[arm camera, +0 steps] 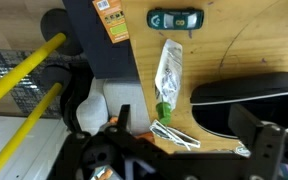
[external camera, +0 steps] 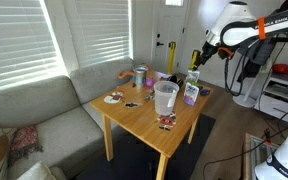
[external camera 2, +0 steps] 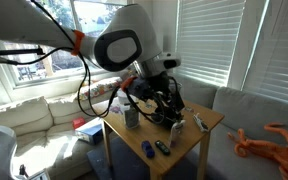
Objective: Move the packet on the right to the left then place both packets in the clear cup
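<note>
A pale purple-and-white packet (external camera: 191,93) stands at the far right edge of the wooden table (external camera: 144,112), just right of the clear cup (external camera: 165,97). My gripper (external camera: 196,60) hangs above this packet, apart from it. In the wrist view a pale pouch with a green tip (arm camera: 169,72) is ahead of my open, empty jaws (arm camera: 189,140). A thin white-edged thing (arm camera: 174,133), perhaps a packet's top edge, lies between the fingers. In an exterior view my gripper (external camera 2: 169,100) is over the table, with the cup (external camera 2: 131,118) beside it. I cannot tell the two packets apart.
A silvery-blue can stands at the table's back. Flat dark red-and-white items lie at the left (external camera: 114,98) and front (external camera: 167,122). A dark green item (arm camera: 174,20) lies beyond the pouch. A sofa (external camera: 44,110) borders the table.
</note>
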Robot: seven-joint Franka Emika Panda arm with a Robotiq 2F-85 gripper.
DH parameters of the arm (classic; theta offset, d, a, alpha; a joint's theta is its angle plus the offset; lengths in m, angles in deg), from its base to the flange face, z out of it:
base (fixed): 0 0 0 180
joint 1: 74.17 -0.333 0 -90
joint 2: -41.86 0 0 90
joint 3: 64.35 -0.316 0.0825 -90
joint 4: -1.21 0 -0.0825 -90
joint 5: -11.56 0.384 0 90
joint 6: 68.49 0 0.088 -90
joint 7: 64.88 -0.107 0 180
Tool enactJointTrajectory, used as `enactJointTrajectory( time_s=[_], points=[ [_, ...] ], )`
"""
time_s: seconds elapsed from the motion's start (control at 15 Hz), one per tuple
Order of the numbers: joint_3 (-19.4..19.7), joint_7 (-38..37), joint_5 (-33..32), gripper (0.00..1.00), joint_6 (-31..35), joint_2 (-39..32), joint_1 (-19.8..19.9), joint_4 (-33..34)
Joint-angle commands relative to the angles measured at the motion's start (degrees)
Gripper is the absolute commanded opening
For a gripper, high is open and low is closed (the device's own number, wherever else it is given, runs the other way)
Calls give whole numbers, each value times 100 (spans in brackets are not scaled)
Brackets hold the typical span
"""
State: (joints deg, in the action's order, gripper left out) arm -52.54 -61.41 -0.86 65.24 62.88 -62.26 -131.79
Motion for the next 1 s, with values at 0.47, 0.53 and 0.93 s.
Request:
enactJointTrajectory(
  time_s=[0.47,0.53,0.93],
  points=[
    [325,830,579,92,421,-704,-96,386],
    [317,875,651,84,423,-741,-111,398],
    [243,964,751,33,496,-962,-129,470]
  ],
)
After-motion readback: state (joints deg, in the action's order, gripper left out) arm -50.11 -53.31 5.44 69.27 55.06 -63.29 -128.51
